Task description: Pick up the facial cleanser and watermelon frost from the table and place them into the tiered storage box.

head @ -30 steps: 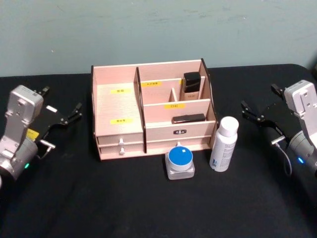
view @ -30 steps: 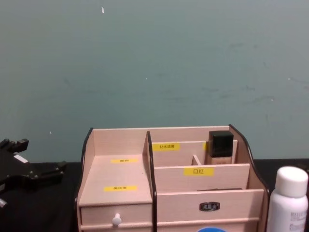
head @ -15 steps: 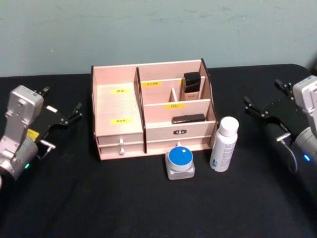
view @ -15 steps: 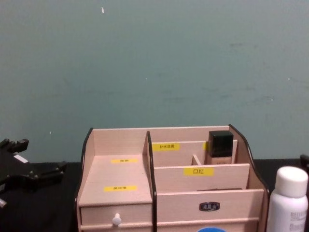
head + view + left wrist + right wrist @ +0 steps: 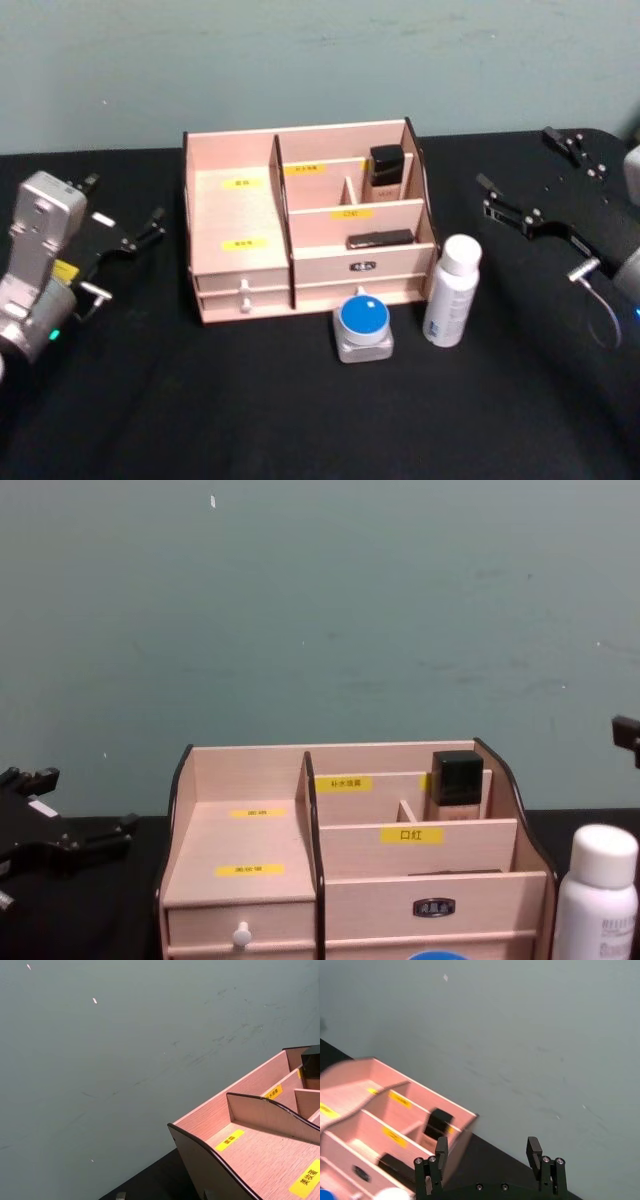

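Hovering right gripper (image 5: 515, 165), fingers (image 5: 500, 212) wide

Head view: it hangs right of the storage box (image 5: 235, 215). The left gripper (image 5: 124, 200) rests at left, also open. The bottle (image 5: 450, 292) and jar (image 5: 363, 325) stand just before the box. Right wrist view: fingers apart, empty.

Head camera looks down on the tiered storage box (image 5: 235, 215); chest camera faces it low and close; both wrist cameras catch it obliquely

yellow label (image 5: 411, 834) reading 口红, tiered storage box (image 5: 250, 841)
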Controlling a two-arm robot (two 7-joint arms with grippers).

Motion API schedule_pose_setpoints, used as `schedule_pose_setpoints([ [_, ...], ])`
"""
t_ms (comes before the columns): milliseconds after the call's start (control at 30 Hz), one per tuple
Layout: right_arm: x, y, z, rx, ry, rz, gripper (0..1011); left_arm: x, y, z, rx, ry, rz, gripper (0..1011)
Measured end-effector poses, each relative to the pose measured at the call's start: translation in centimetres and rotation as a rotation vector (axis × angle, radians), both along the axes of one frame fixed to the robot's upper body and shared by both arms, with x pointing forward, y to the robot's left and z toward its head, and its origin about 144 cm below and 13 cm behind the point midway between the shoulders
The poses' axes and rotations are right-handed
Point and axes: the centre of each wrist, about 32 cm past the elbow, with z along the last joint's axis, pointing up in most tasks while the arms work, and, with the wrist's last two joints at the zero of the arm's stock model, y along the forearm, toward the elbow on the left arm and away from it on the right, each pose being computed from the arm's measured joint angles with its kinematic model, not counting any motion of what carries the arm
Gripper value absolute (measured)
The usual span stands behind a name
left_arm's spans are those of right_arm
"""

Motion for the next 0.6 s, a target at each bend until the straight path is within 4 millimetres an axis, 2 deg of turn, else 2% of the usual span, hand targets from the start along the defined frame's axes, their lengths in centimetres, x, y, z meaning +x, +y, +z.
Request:
schedule_pose_setpoints([
  [267,-2.4,1.3,0.8,0.07,0.024,0.074,1002,0.0,0.0,0.0,0.0,0.0,0.0,1009],
  [600,-4.3,1.9,0.2,0.13,0.161,0.111,1002,0.0,0.0,0.0,0.0,0.0,0.0,1010],
])
